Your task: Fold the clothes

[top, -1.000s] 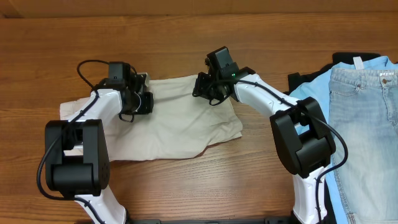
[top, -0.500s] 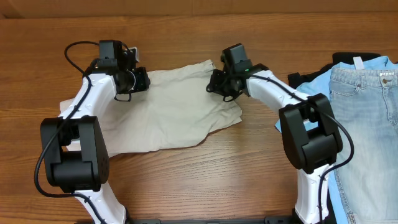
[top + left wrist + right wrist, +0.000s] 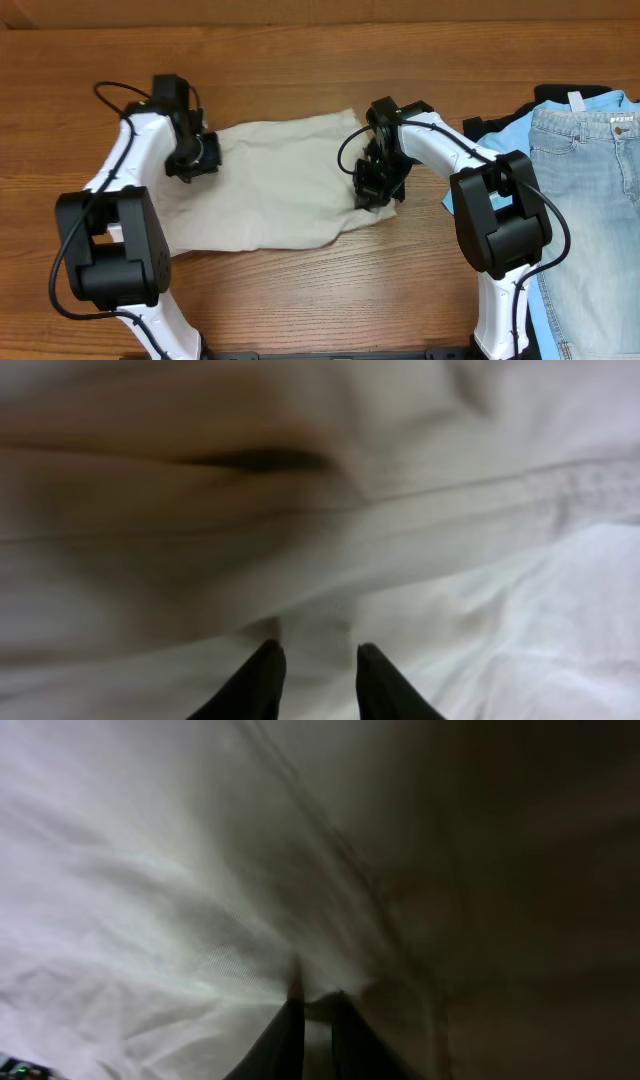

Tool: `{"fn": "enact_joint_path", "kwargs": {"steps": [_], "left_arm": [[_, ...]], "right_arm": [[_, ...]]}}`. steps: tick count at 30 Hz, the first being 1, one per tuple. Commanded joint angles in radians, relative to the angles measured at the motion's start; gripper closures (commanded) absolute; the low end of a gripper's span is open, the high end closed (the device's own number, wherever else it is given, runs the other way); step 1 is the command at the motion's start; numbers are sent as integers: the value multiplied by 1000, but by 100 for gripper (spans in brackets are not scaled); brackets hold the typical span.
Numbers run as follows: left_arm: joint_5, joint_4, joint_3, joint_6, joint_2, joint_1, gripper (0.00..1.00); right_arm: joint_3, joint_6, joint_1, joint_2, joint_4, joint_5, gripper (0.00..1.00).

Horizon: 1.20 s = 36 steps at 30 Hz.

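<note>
shorts | right edge under right gripper (slightly open) | table open beyond

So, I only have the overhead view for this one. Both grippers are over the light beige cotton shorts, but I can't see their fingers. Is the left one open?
Observer: Yes. In the left wrist view the left gripper has its fingertips apart, and the light beige cotton shorts show in the gap.
Operator: And the right one?
Observer: In the right wrist view the right gripper has its fingertips nearly together, with a thin ridge of the fabric between them. I cannot tell whether it is clamped.
</note>
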Motion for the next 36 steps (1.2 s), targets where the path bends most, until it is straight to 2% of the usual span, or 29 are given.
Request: {"fn": "enact_joint_path", "kwargs": {"steps": [1, 4, 7, 10, 12, 13, 15, 19, 21, 26, 29, 31, 36], "left_arm": [[-18, -103, 134, 63, 4, 24, 71], [-66, -205, 206, 75, 4, 46, 62], [-103, -261, 215, 74, 5, 104, 36], [-82, -267, 174, 74, 7, 150, 27], [-80, -267, 130, 74, 7, 190, 7], [-80, -262, 113, 74, 7, 209, 2], [-71, -255, 81, 53, 7, 265, 1], [138, -224, 55, 115, 7, 373, 2], [191, -199, 43, 138, 7, 400, 1], [184, -101, -32, 174, 8, 416, 0], [82, -53, -94, 134, 8, 417, 0], [61, -17, -139, 130, 8, 424, 0], [118, 2, -187, 122, 8, 447, 1]], "right_arm": [[-10, -11, 2, 3, -34, 107, 88], [-9, -11, -8, 3, -39, 134, 89], [-9, -20, -53, 3, -45, 143, 89], [-3, -121, -81, -10, -45, 87, 88], [12, -187, -92, -27, -59, 39, 92], [21, -200, -93, -36, -65, 34, 93], [44, -218, -93, -60, -79, 33, 92], [70, -246, -82, -110, -76, 34, 88], [70, -247, -72, -119, -58, 27, 85], [69, -248, -41, -116, -3, -15, 82], [69, -248, -20, -113, 29, -15, 75], [69, -247, -8, -113, 40, -15, 73], [69, -247, 13, -113, 51, -14, 73]]}}
